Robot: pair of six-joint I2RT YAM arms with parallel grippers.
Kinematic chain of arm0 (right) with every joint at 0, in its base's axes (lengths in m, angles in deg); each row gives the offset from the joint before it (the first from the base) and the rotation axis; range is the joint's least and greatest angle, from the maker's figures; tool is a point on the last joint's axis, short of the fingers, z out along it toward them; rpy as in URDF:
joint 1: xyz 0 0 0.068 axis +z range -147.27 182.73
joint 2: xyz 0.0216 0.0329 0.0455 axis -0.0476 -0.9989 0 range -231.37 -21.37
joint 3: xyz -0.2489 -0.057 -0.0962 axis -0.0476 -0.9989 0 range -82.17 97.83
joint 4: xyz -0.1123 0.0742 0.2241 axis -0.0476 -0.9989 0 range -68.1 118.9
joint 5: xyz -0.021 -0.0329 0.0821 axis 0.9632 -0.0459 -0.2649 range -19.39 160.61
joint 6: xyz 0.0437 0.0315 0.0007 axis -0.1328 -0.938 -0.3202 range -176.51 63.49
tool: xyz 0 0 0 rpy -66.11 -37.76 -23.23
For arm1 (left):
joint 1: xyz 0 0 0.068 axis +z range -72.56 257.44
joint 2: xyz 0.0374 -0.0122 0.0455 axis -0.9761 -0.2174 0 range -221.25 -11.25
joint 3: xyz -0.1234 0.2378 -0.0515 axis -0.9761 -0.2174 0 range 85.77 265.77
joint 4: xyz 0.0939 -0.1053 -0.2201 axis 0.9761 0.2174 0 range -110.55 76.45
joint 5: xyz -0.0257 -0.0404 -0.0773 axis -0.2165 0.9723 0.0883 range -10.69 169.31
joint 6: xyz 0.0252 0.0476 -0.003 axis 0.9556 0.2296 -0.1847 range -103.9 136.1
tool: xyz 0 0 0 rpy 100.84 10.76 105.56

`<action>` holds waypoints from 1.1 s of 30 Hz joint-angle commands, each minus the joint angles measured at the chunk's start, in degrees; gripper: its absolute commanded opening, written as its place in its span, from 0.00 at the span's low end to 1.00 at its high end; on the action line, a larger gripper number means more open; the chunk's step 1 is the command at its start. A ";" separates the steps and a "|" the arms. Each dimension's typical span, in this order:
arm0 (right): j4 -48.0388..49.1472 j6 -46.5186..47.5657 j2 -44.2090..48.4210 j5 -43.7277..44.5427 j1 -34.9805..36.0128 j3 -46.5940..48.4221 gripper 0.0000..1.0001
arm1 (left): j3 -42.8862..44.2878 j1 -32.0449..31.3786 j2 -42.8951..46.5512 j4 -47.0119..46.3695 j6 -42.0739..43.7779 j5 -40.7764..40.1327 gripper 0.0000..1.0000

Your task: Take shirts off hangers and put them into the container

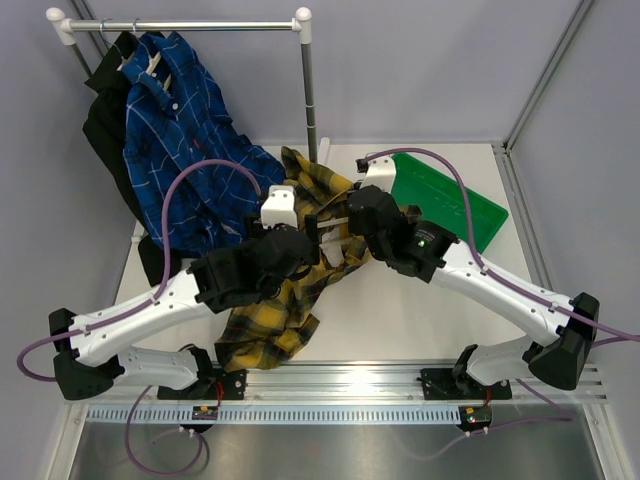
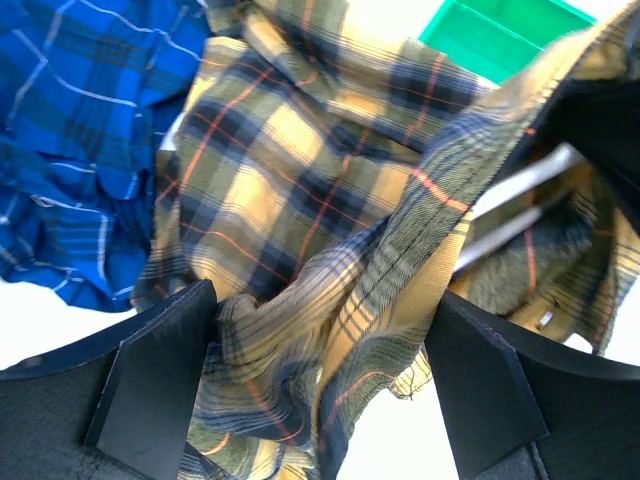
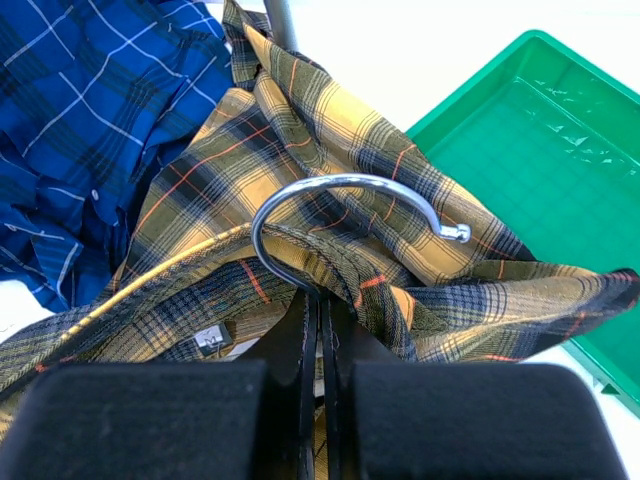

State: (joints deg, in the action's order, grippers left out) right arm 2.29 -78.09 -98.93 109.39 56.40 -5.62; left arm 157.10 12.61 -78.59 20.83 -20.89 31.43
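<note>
The yellow-and-grey plaid shirt hangs between my two grippers, still draped over its hanger, whose pale bars run inside the cloth. My right gripper is shut on the hanger just below its metal hook. My left gripper stands open with a bunched fold of the plaid shirt loose between its fingers. The blue checked shirt and the black shirt hang on the rail. The green container lies behind the right gripper, beyond the plaid cloth.
The white-capped metal rail crosses the back left, and its upright post stands just behind the plaid shirt. The blue shirt's lower part rests on the table beside the left gripper. Purple cables loop over both arms.
</note>
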 commanded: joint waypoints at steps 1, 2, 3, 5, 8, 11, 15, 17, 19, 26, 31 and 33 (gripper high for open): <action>0.51 -2.50 0.66 4.63 0.03 3.16 0.00 | 1.88 -0.20 0.53 0.36 -2.73 -6.87 0.86; 0.33 -2.85 0.66 4.72 0.03 3.25 0.00 | 1.71 -0.11 0.45 0.54 -2.82 -7.31 0.86; -0.10 -2.94 0.66 4.98 -0.06 3.42 0.00 | 1.62 -0.03 0.45 0.71 -2.91 -8.19 0.86; -0.55 -3.46 1.00 5.33 0.03 3.34 0.00 | 1.27 0.85 0.62 1.42 -3.17 -8.46 0.85; -1.42 -4.34 1.71 6.13 0.03 3.16 0.00 | -0.13 2.34 1.50 1.15 -3.17 -9.34 0.81; -2.22 -5.31 2.24 6.57 0.03 3.07 0.00 | -0.93 3.14 2.20 0.63 -2.82 -10.04 0.79; -3.79 -6.45 2.24 7.00 0.03 3.34 0.00 | -0.93 4.28 2.29 0.71 -1.94 -11.18 0.79; -4.32 -7.24 2.15 7.18 0.03 3.43 0.00 | -1.10 5.42 2.47 0.71 -1.42 -11.45 0.78; -4.94 -7.77 2.32 7.53 0.03 3.25 0.00 | -1.81 6.83 2.82 -0.16 -0.80 -11.27 0.76; -6.26 -9.62 2.68 7.27 0.03 2.90 0.00 | -2.86 10.26 4.14 -1.92 1.83 -11.36 0.43; -6.61 -9.79 2.94 7.45 0.03 2.28 0.00 | -3.04 13.50 5.45 -3.58 3.94 -9.61 0.01; -5.82 -9.44 3.64 7.10 0.03 1.41 0.00 | -3.83 15.26 6.42 -4.21 5.08 -8.73 0.00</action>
State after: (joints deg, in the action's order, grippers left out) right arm -0.71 -87.91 -98.88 109.26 57.19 -4.98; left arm 154.19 23.77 -75.77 16.16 -18.44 29.75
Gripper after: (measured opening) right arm 0.025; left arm 0.022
